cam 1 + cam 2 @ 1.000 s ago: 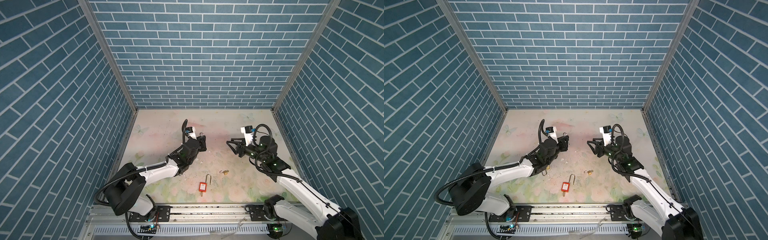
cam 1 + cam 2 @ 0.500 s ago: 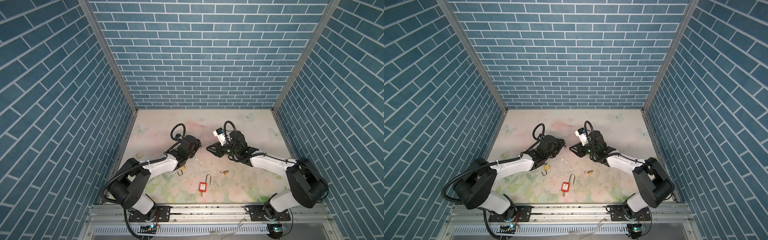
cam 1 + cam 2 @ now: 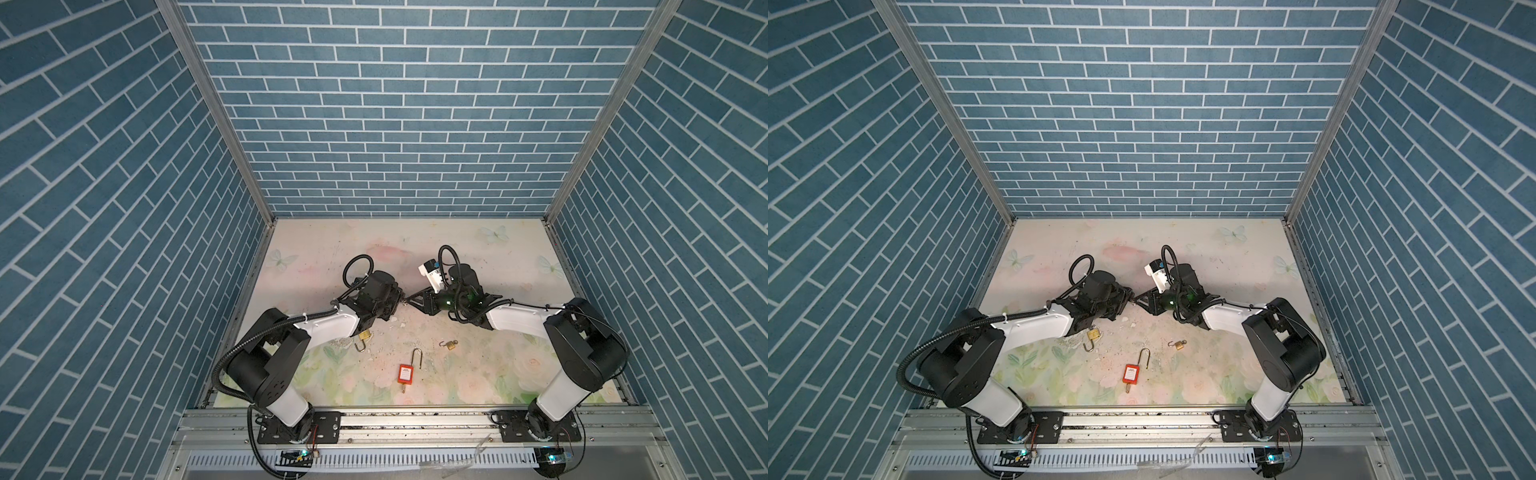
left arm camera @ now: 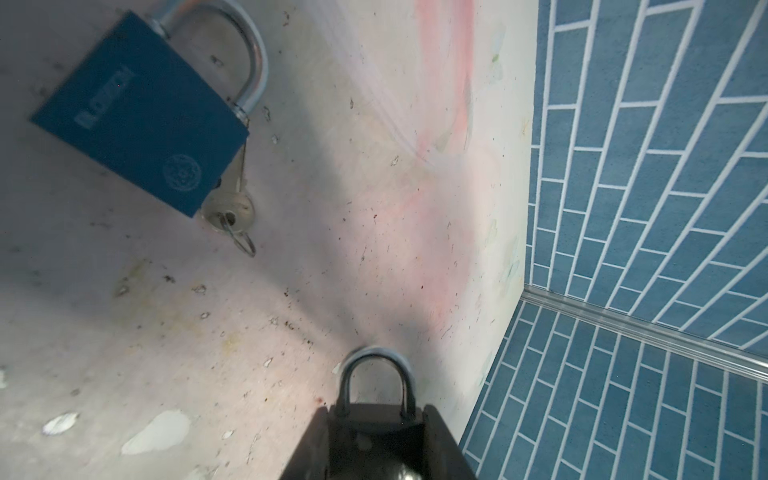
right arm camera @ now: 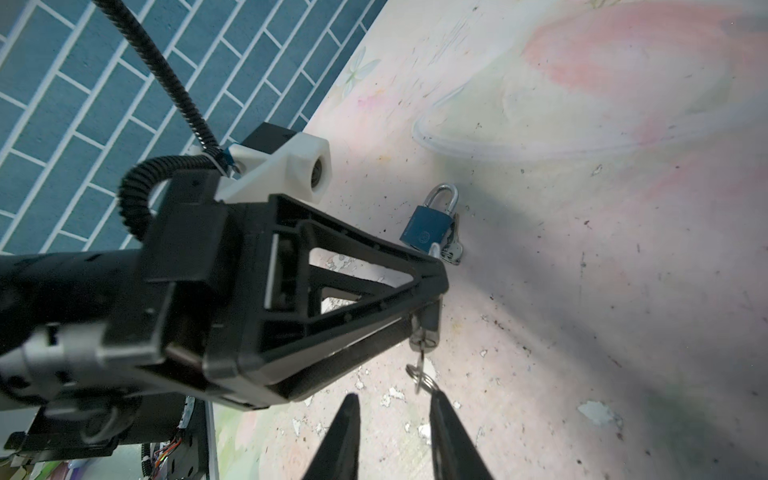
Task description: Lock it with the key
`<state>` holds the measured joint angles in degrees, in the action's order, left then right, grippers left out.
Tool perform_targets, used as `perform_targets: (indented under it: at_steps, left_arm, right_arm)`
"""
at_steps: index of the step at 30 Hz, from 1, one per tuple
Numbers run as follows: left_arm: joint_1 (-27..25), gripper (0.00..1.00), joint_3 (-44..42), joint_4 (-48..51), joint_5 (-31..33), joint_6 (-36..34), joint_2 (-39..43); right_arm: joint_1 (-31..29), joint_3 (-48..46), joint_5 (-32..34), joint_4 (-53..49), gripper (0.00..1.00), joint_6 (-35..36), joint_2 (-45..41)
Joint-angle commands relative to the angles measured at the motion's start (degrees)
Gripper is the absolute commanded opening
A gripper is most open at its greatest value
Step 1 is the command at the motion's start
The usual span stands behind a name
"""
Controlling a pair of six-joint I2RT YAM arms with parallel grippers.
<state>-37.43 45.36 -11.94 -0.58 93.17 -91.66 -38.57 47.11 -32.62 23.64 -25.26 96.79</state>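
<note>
The left pincer (image 4: 376,410) clamps a small dark padlock (image 4: 376,419), its silver key (image 5: 420,340) dangling. The right pincer (image 5: 394,397), jaws parted, hovers just beside the key, mid floral surface (image 3: 478,374), blue-brick walls (image 3: 395,124) well apart.

Padlocks, I count five: blue padlock (image 4: 141,116), dark padlock (image 4: 376,386), large brass padlock (image 3: 364,335), small brass padlock (image 3: 452,344), red padlock (image 3: 406,373). Keys I can see, three: key in blue padlock (image 4: 228,203), key in dark padlock (image 5: 422,336), key in red padlock (image 3: 403,389).

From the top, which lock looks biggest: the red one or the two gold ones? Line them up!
1. red padlock
2. gold padlock by the left arm
3. small gold padlock, clearly smallest
</note>
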Motion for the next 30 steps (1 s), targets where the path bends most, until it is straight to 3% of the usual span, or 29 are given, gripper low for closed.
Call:
perform_targets:
  at_steps: [1, 9, 23, 30]
  left_arm:
    - [0.13, 0.0, 1.78, 0.53, 0.32, 1.73, -0.12]
    - [0.17, 0.0, 1.83, -0.24, -0.13, 2.43, -0.85]
    - [0.7, 0.0, 1.96, -0.49, -0.91, 3.51, -1.34]
    - [2.63, 0.0, 2.79, 0.65, 0.64, 3.29, -0.86]
  right_arm:
    - [-0.19, 1.88, 0.13, 1.84, 0.29, 0.07, 1.8]
    - [-0.54, 2.71, -1.11, 1.92, 0.25, -0.01, 4.0]
    - [-0.73, 3.28, -1.48, 1.21, 0.04, 0.09, 5.42]
    - [-0.82, 2.66, -1.33, 0.54, 0.0, 0.45, 4.47]
